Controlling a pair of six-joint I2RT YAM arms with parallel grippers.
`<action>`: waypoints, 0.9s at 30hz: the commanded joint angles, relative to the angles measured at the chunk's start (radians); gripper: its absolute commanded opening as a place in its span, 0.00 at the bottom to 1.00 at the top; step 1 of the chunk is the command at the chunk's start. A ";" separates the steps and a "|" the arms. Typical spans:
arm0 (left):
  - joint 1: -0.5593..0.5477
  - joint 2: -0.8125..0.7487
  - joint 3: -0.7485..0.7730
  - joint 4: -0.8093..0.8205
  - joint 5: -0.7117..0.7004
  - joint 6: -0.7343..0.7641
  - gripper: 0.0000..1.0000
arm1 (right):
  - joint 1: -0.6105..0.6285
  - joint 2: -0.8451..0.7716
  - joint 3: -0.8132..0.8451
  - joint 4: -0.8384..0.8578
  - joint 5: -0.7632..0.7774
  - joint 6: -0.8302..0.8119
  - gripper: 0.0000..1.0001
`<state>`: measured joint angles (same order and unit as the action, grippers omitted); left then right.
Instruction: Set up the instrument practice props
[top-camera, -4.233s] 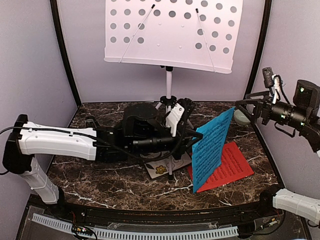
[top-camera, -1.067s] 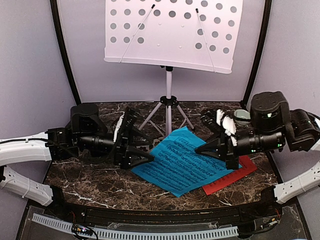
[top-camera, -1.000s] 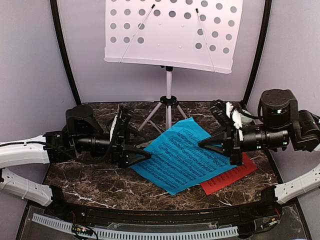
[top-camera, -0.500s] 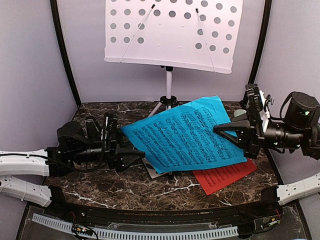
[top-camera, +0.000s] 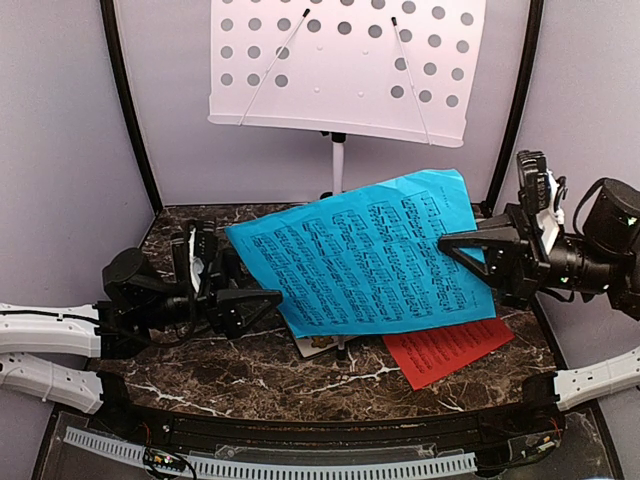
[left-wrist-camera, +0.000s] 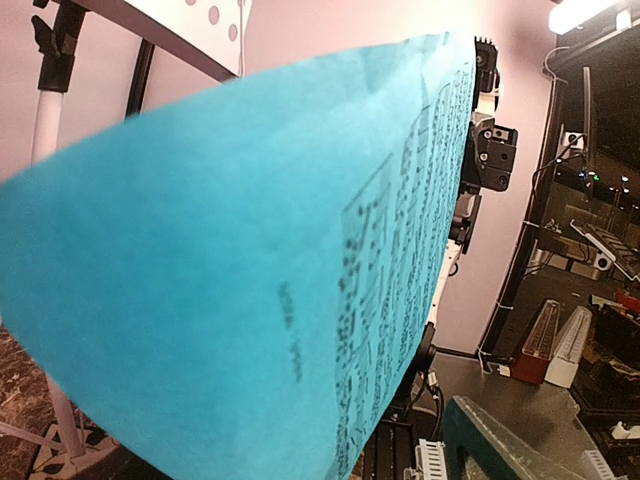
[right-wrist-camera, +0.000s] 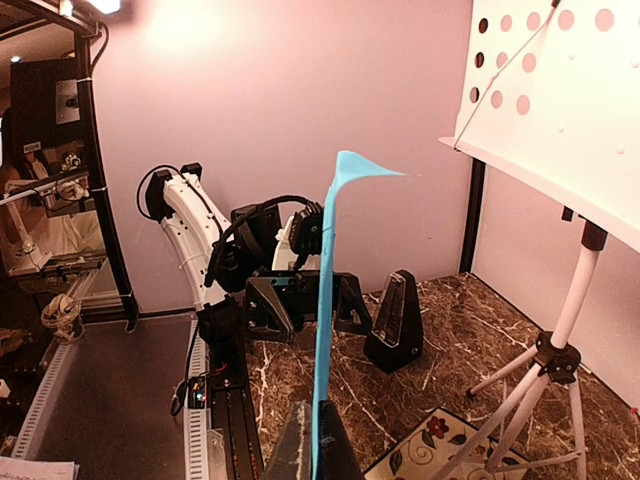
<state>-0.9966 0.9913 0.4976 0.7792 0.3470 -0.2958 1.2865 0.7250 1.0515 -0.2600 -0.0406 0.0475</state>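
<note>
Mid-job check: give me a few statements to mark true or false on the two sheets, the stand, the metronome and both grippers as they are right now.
1. The blue music sheet is held clear of the table, pinched in the fingers of the right gripper. True.
2. The red music sheet rests on the music stand. False: it lies flat on the table, and the stand's desk holds no sheet.
3. The left gripper is clamped on the blue music sheet. False: its fingers are spread open near the sheet's left edge.
4. The metronome stands upright on the table. True.
</note>
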 joint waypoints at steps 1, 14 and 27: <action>0.004 0.020 -0.022 0.107 0.002 -0.014 0.90 | -0.003 -0.023 0.012 0.061 -0.020 0.012 0.00; 0.004 0.208 -0.019 0.524 0.173 -0.109 0.57 | -0.004 -0.095 -0.125 0.294 0.041 0.055 0.00; 0.040 -0.012 0.182 -0.275 -0.017 0.099 0.00 | -0.006 -0.228 -0.240 0.088 0.438 0.116 0.82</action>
<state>-0.9863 1.0935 0.5678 0.9749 0.4007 -0.3313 1.2846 0.5861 0.8066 -0.0048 0.1761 0.1226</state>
